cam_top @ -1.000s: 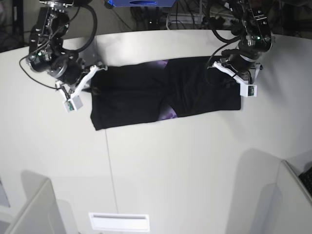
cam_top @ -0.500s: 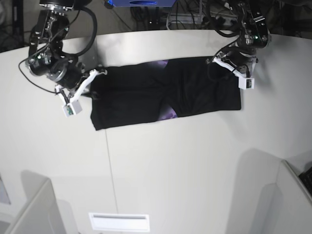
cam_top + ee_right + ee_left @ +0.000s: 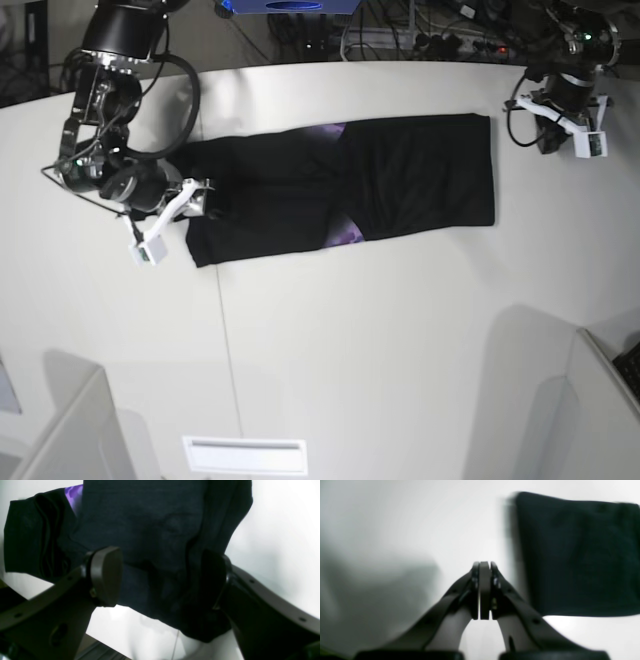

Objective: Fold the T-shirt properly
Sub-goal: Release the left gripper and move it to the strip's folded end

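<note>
One T-shirt (image 3: pixel 340 190) lies flat on the white tabletop (image 3: pixel 380 340), folded into a long black band running across the far half of the surface. Slivers of purple print (image 3: pixel 346 235) show near the band's middle, one at its near edge and one at its far edge.

Right pincer (image 3: pixel 160 577): jaws spread wide. In the right wrist view the two pads hover above one end of the T-shirt (image 3: pixel 155 542), both seen over the dark cloth. Nothing is clamped. In the base view this pincer (image 3: pixel 200 200) sits at the T-shirt's end nearest the right arm, at the cloth's edge; whether a fingertip touches the fabric cannot be told from that view.

Left pincer (image 3: pixel 484 590): jaws pressed flat together, nothing between them. In the left wrist view it hangs over bare tabletop (image 3: pixel 420 525), with the T-shirt's (image 3: pixel 575 555) opposite end just beside it and apart from it; this frame is blurred. In the base view the left pincer (image 3: pixel 570 125) stands clear of the T-shirt, beyond its far corner, near the tabletop's edge.

Cloth surface shows soft wrinkles near the right pincer.
</note>
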Robot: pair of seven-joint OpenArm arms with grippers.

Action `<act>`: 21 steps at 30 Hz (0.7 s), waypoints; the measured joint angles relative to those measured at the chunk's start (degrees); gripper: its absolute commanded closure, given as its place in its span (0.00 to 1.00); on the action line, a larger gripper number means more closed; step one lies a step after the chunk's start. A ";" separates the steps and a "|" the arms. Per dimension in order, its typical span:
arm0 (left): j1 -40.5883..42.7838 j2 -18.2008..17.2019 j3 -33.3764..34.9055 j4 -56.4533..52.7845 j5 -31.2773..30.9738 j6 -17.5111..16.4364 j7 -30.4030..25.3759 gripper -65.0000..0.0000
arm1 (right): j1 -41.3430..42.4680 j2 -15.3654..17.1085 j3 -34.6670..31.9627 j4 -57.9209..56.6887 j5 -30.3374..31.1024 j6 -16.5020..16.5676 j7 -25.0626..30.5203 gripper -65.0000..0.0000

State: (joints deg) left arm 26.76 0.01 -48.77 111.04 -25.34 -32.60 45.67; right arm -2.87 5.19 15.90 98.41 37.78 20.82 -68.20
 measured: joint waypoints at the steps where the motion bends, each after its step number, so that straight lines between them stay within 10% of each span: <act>1: -0.24 -0.07 -2.62 -0.24 -0.02 -1.90 -0.28 1.00 | 0.35 0.00 0.20 -0.28 -0.13 0.00 -0.11 0.29; 21: -4.24 -3.04 -8.74 -14.47 0.63 -5.16 -0.46 1.00 | 6.67 0.13 4.63 -21.03 2.58 0.63 2.73 0.29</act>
State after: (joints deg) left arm 22.52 -3.03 -57.52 96.57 -24.71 -37.76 45.21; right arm 3.79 5.32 20.53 77.38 40.36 21.45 -65.47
